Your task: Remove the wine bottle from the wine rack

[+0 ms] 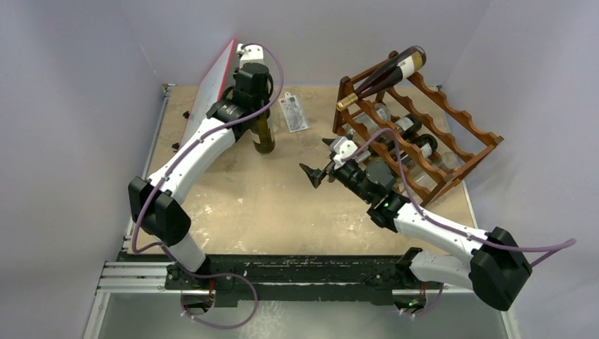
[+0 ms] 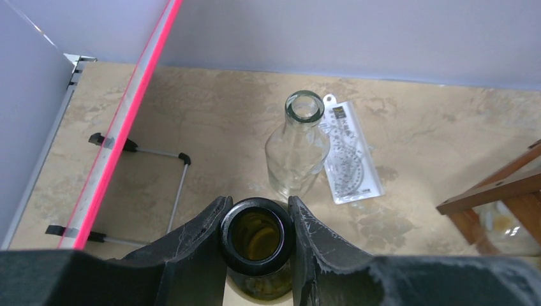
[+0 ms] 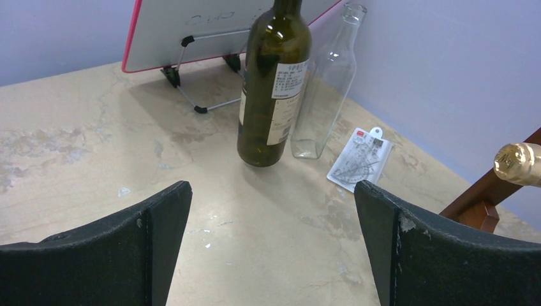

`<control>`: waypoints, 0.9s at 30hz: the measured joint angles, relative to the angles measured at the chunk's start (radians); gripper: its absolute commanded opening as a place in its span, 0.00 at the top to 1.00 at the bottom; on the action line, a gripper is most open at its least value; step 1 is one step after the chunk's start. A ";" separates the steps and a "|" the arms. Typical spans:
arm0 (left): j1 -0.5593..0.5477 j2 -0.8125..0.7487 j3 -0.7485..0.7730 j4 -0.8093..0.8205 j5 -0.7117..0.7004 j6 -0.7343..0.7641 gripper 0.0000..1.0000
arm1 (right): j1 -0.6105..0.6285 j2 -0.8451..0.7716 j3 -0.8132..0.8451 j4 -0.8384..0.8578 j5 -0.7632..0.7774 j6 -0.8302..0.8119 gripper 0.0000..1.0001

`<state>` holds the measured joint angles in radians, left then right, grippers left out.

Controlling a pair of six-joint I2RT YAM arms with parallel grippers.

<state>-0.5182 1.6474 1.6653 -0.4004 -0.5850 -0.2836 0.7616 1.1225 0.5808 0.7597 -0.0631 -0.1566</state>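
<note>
The right gripper [image 1: 313,174] hangs spread wide and holds nothing, well above the middle of the table, just left of the wine rack [image 1: 463,120]. From above, the gold-capped wine bottle [image 1: 385,76] lies tilted across the rack's top tier. Its foil end points down toward the near left and its base is raised toward the far right. It sits to the far right of the right gripper, whose fingers point left, away from it. The right arm is much the nearer of the two. The left gripper [image 1: 258,102] is well apart at the far left, holding a green bottle [image 1: 264,138] upright by its neck.

In the left wrist view, the left gripper [image 2: 256,205] is pinching the open mouth of the green bottle [image 2: 256,237], with one finger on each side of the rim. A clear bottle [image 2: 296,153] stands just beyond, with a protractor packet [image 2: 348,153] beside it and a corner of the rack [image 2: 504,191] at the right edge.

In the right wrist view, the right gripper [image 3: 271,188] looks between its parted fingers at the green bottle [image 3: 274,83] and clear bottle [image 3: 325,83], which are in front of a red-edged board [image 3: 191,25]. Only the foil tip of the gold-capped wine bottle [image 3: 518,164] shows, at the far right edge above a rack post [image 3: 485,197]. To reach this bottle, the right gripper would probably have to swing right and rise, then close across the sloping neck.
</note>
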 measured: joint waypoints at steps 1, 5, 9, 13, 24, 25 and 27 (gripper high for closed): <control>0.002 0.012 0.004 0.000 0.000 0.013 1.00 | -0.002 -0.006 0.000 -0.005 0.000 0.000 0.00; 0.013 0.048 0.005 -0.006 0.000 0.058 1.00 | -0.003 -0.038 0.000 -0.033 0.000 0.000 0.00; 0.038 0.074 0.005 -0.006 0.004 0.071 1.00 | -0.003 -0.081 0.002 -0.070 0.001 0.000 0.00; 0.061 0.082 -0.002 0.013 0.012 0.084 1.00 | -0.003 -0.109 0.004 -0.084 0.003 0.000 0.00; 0.079 0.092 -0.028 0.064 0.024 0.088 0.59 | -0.004 -0.116 0.004 -0.122 0.017 0.000 0.00; 0.080 0.092 -0.029 0.065 0.026 0.087 0.53 | -0.004 -0.116 0.004 -0.126 0.017 0.000 0.00; 0.082 0.092 -0.033 0.078 0.027 0.086 0.43 | -0.004 -0.121 0.004 -0.135 0.018 0.000 0.00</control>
<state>-0.4358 1.7390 1.6325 -0.3222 -0.5575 -0.1974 0.7578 1.0016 0.5850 0.6250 -0.0448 -0.1566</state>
